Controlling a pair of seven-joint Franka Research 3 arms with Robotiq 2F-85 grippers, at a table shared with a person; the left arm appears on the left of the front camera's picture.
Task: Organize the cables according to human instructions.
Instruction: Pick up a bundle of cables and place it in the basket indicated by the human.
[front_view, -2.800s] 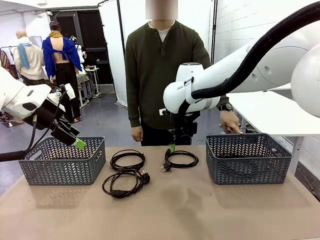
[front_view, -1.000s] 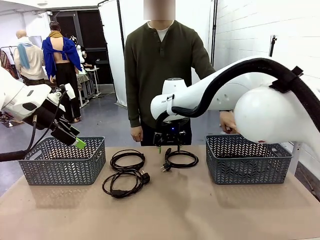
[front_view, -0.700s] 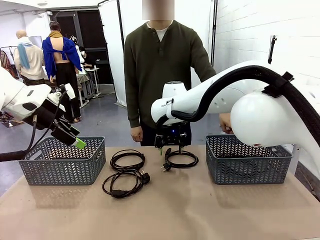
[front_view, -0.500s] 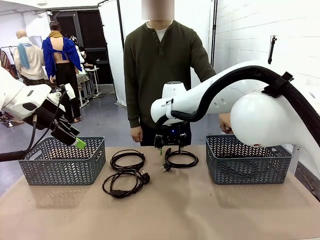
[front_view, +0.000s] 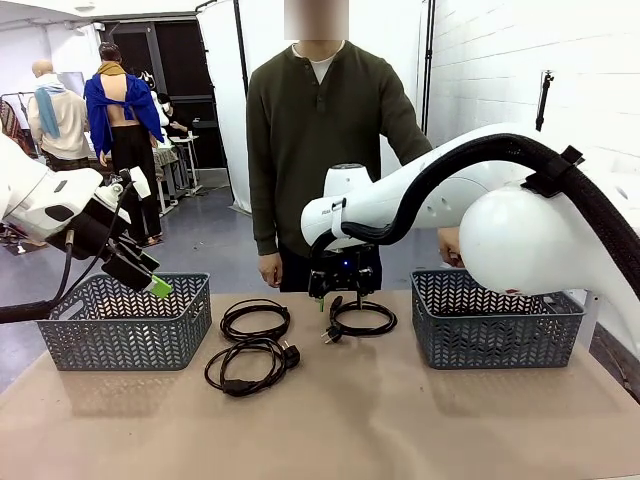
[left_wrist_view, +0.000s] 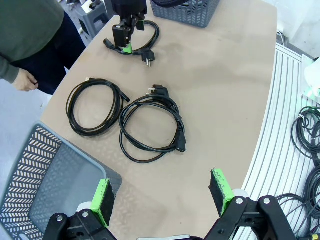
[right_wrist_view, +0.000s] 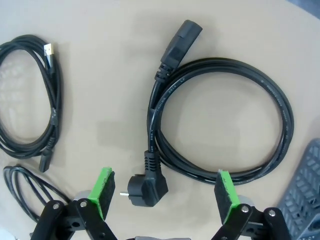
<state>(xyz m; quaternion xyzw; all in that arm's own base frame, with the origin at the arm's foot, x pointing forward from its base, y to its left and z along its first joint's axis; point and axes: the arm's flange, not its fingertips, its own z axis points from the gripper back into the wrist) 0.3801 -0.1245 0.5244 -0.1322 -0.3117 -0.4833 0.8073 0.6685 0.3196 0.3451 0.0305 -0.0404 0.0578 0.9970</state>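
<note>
Three black cables lie coiled on the table, none lifted yet; positions are given from the left basket (front_view: 120, 335).

1. Left gripper (left_wrist_view: 164, 201): hangs above the near right corner of that basket, fingers spread wide, holding nothing. No movement over the last seconds.
2. Thin cable (left_wrist_view: 120, 99) and plugged cable (left_wrist_view: 159, 91): side by side just right of the basket, the thin one farther from me. Both undisturbed.
3. Third cable (right_wrist_view: 151, 122): farther right again, coil flat, angled plug (right_wrist_view: 146, 186) pointing toward me. Unmoved.
4. Right gripper (right_wrist_view: 164, 194): this is the change. It has swung in from higher up and farther right, and now sits low over the third cable. Its fingers are spread and empty, straddling the plug end without touching it. In the last half second it has barely shifted, but it has yet to come down to the cable.
5. Right basket (front_view: 495, 325): well right of the landmark. The person's hand (front_view: 449, 246) remains at its far rim, which I read as the instructed destination.

Finding: grasp of the third cable is the step due.
</note>
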